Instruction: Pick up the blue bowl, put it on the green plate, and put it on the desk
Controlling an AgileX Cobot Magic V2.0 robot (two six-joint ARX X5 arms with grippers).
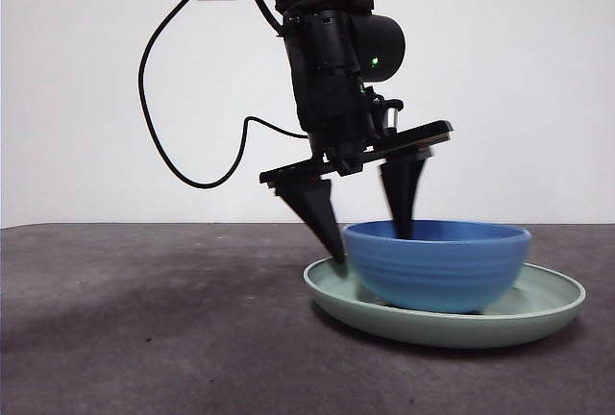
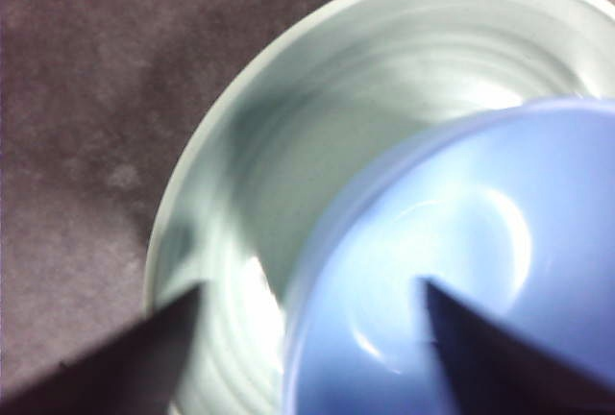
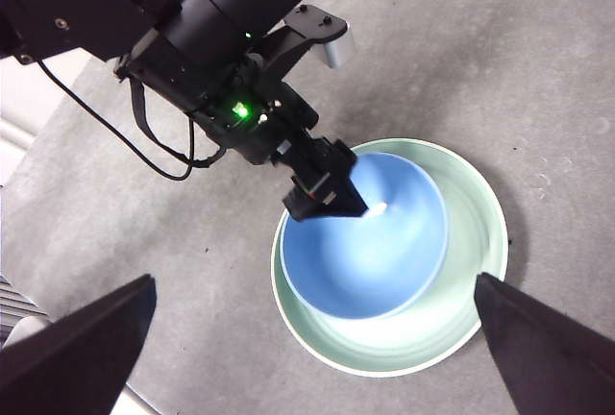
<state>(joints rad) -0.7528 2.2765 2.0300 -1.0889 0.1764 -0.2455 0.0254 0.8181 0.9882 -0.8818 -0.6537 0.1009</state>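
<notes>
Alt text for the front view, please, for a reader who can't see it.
The blue bowl sits inside the green plate on the dark desk, off-centre toward one side. The left gripper reaches down from above, open, one jaw outside the bowl's rim and one inside it. A black cable loops against the white wall behind.

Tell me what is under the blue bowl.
The blue bowl sits in the green plate, which rests on the desk. The left end effector straddles the bowl's rim, open. The plate's centre beneath the bowl is covered.
</notes>
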